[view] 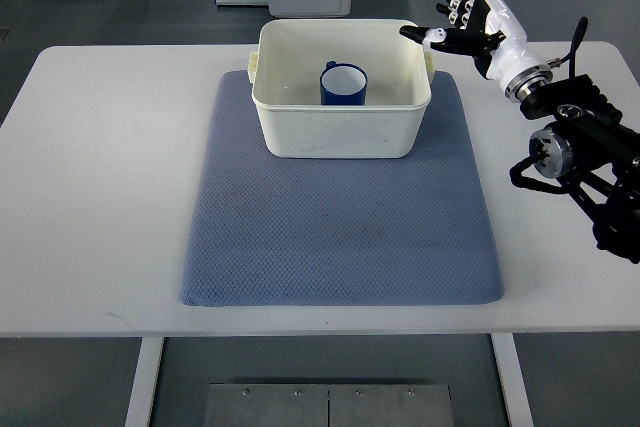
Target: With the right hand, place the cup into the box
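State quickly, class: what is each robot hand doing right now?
Left hand: not in view.
Right hand: open, holding nothing, beside the box; the cup sits inside.

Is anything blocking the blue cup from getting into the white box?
No, nothing is. The blue cup already stands upright inside the white box, which sits on the grey mat. The right hand hangs open by the box's far right corner, holding nothing.

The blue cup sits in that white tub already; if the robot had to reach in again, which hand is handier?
Probably the right hand: it hovers open beside the white plastic tub, near the blue enamel cup. No left hand is in view.
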Controlling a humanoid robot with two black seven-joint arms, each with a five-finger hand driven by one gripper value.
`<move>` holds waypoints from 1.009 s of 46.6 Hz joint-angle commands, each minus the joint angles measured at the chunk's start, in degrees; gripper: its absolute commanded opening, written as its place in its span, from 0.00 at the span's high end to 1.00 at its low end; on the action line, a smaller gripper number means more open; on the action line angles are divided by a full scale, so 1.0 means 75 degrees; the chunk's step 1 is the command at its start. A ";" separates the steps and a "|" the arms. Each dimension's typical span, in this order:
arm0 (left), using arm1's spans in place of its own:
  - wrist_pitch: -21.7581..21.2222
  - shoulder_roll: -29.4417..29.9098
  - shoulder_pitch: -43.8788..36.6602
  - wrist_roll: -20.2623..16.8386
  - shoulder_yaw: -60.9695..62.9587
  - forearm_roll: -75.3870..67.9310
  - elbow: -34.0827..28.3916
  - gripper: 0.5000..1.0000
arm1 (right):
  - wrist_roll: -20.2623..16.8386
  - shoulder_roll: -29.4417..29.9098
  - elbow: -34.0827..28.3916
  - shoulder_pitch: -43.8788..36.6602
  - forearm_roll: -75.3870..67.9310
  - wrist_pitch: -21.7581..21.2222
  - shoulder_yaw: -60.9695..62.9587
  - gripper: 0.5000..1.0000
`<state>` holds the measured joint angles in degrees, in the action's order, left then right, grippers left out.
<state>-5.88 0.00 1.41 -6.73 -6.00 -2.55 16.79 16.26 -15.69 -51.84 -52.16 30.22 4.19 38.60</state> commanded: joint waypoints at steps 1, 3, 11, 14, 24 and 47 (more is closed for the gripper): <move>-0.0001 0.0000 0.0000 0.0007 -0.0009 0.0000 0.0000 0.00 | -0.0140 -0.0053 0.0010 0.0157 0.0013 -0.0136 0.0372 0.01; -0.0001 0.0000 0.0000 -0.0004 -0.0009 0.0000 0.0000 0.00 | -0.0245 -0.0088 0.0010 0.0262 0.0013 -0.0230 0.0629 0.01; -0.0001 0.0000 0.0000 -0.0004 0.0002 0.0000 0.0000 0.00 | -0.0737 -0.0088 0.0022 0.0684 0.0095 -0.0664 0.1567 0.01; -0.0001 0.0000 0.0000 0.0007 0.0002 0.0000 0.0000 0.00 | -0.0878 -0.0053 0.0034 0.0848 0.0130 -0.0746 0.1965 0.00; -0.0001 0.0000 0.0000 -0.0004 0.0002 0.0000 0.0000 0.00 | -0.1324 0.0333 0.0104 0.1282 0.0236 -0.0770 0.3032 0.00; -0.0001 0.0000 0.0000 -0.0004 0.0002 0.0000 0.0000 0.00 | -0.1207 0.1388 0.0362 0.2044 0.0154 -0.0770 0.4451 0.00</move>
<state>-5.90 0.00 1.40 -6.73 -5.99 -2.55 16.79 6.96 -5.99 -49.34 -37.28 31.62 -1.59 71.60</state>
